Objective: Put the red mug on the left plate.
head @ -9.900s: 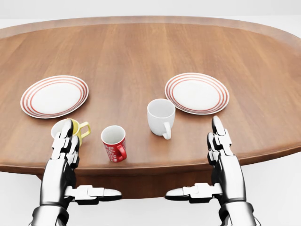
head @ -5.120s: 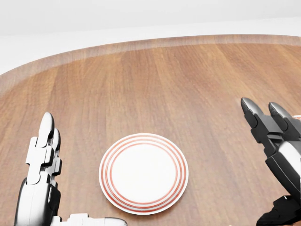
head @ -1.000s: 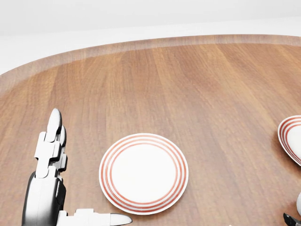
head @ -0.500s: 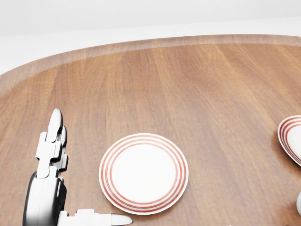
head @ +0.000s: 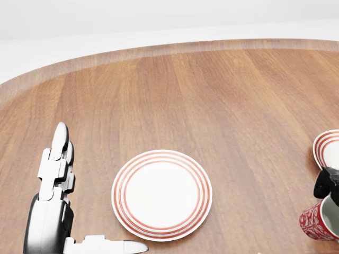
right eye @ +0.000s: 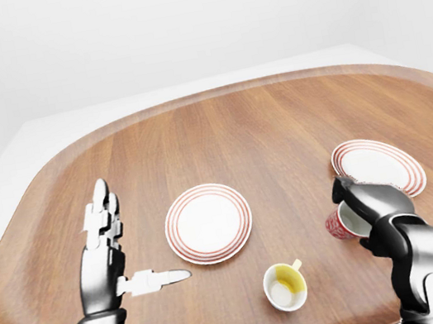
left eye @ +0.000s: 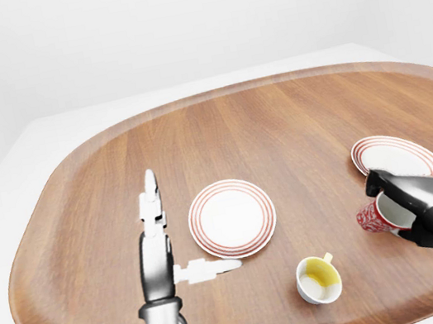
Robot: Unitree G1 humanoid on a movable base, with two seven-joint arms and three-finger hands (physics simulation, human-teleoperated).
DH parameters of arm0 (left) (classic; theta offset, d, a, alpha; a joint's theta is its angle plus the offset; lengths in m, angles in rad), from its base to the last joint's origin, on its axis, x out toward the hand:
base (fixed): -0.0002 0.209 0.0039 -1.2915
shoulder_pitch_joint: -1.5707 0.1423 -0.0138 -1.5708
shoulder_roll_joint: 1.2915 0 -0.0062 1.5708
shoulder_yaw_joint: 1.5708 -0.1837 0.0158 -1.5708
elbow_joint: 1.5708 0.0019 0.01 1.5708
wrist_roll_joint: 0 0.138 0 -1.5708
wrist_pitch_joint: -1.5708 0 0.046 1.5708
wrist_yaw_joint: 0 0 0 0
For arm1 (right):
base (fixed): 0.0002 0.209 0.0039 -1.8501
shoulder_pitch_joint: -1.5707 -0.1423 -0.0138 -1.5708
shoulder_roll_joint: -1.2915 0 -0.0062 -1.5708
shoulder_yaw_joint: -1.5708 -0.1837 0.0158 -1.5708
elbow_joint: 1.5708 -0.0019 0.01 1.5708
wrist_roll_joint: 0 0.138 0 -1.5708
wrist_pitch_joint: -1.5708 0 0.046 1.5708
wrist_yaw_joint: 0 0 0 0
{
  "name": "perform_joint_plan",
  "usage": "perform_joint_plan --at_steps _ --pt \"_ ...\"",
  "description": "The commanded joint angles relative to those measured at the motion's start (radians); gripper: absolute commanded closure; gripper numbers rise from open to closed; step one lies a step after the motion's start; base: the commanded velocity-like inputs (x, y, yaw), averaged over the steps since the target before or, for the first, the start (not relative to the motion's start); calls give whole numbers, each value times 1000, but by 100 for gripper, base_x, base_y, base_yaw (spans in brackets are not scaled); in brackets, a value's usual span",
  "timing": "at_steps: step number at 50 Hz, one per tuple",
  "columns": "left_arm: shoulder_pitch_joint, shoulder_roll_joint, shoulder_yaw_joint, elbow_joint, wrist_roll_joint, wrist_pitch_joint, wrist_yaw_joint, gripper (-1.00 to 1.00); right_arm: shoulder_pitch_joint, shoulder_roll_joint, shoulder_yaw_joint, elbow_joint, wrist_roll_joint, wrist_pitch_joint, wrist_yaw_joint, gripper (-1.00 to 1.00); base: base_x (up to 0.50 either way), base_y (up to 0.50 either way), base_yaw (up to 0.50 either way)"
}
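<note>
- the right hand (left eye: 409,208) grips the red mug (left eye: 375,216), tipped sideways, up off the counter (left eye: 277,126).
- the left hand (left eye: 160,247) is spread wide, holding nothing, beside the left plate (left eye: 232,218).
- the plate is bare, so i think the mug has to travel left and be set down.

I see the red mug (left eye: 373,216) with white lettering and a white inside, tipped on its side so the mouth faces the right of the left-eye view. It sits clasped in my right hand (left eye: 400,201), whose dark fingers wrap over its rim. It lies well to the right of the left plate (left eye: 232,217). That plate is round and white, ringed with thin red bands, lying flat with nothing on it. Whether the mug touches the wood below it, I cannot tell.
</note>
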Motion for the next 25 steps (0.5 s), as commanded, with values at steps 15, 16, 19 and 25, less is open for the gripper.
perform_joint_plan --at_steps 15,16,19,25 --pt "31 -3 39 -19 -28 -26 -13 -100 -873 221 555 325 -222 -1 0 100 0 0 0" --pt "30 -3 38 -17 -27 -27 -13 -100 -884 234 563 349 -227 -1 0 100 0 0 0" --pt "32 -3 37 -15 -26 -30 -12 -100 -924 292 603 464 -248 -1 0 100 0 0 0" --pt "34 -2 37 -11 -28 -36 -10 -100 -1027 398 662 787 -310 -1 0 100 0 0 0"
